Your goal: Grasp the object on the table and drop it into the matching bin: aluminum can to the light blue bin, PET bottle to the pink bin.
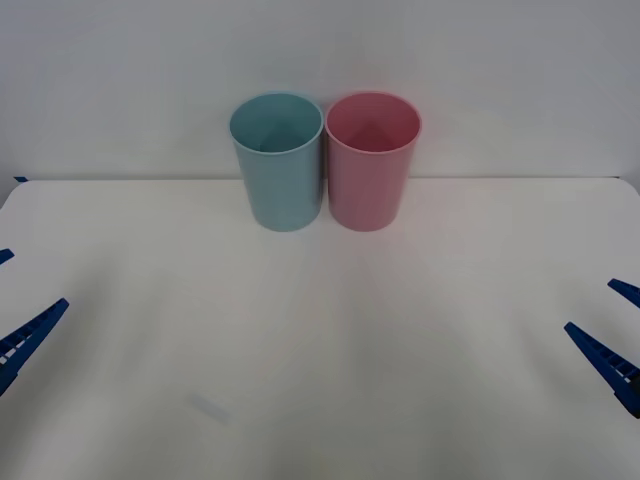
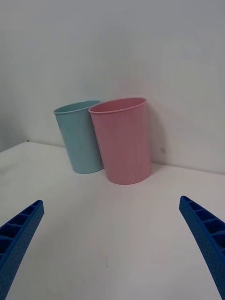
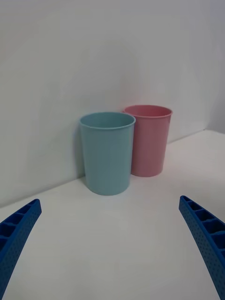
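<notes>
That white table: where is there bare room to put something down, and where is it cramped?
The table is bare from the two bins forward, between the open left gripper and open right gripper at its sides. Strips beside each bin are free too. It is crowded only at the back middle, where the light blue bin and pink bin stand side by side.

Light blue bin [image 1: 277, 165] left of pink bin [image 1: 372, 165]

A plain white wall [image 1: 480, 70] is rising behind the far edge of the work surface, ahead of both grippers, evenly lit, with soft shadows lying along its base.
</notes>
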### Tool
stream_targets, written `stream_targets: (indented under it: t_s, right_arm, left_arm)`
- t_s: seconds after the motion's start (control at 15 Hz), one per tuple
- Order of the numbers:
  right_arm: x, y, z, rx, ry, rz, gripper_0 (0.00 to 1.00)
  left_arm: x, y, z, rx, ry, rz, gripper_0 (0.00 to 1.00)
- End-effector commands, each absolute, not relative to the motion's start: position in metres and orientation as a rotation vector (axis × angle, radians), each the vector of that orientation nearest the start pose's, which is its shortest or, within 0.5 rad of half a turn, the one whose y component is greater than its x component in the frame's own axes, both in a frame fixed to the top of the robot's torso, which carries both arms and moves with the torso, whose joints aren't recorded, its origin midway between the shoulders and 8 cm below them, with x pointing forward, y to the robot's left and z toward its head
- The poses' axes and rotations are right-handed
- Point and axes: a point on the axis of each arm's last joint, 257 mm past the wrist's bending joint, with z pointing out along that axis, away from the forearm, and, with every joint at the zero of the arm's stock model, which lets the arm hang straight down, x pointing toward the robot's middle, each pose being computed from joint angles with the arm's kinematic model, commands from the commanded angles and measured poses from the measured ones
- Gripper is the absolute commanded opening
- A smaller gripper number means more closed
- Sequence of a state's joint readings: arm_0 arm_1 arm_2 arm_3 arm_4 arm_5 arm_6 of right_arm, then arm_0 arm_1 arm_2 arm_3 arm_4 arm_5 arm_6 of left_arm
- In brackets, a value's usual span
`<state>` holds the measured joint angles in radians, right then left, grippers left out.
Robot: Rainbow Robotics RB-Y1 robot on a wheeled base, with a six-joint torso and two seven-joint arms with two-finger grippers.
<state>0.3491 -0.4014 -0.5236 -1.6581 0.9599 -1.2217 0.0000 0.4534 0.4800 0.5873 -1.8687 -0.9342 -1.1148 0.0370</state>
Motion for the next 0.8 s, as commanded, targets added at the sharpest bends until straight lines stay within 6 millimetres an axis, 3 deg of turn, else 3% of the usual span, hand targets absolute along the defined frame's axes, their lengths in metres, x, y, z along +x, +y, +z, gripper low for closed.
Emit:
stream_targets:
  t_s: [0.07,0.33,0.6,0.8]
  right_arm:
    - [0.342,-0.330,-0.169,-0.465,1.441,0.567,1.00]
    - [0.342,-0.330,-0.169,-0.465,1.441,0.567,1.00]
    - [0.342,-0.330,-0.169,-0.465,1.441,0.567,1.00]
    - [0.342,-0.330,-0.169,-0.465,1.441,0.567,1.00]
  left_arm:
    - [0.307,0.358,-0.139,0.605,1.499,-0.355,1.00]
    - [0.284,0.367,-0.163,0.617,1.559,-0.351,1.00]
    - [0.279,0.372,-0.175,0.580,1.586,-0.376,1.00]
    - [0.276,0.364,-0.182,0.572,1.599,-0.412,1.00]
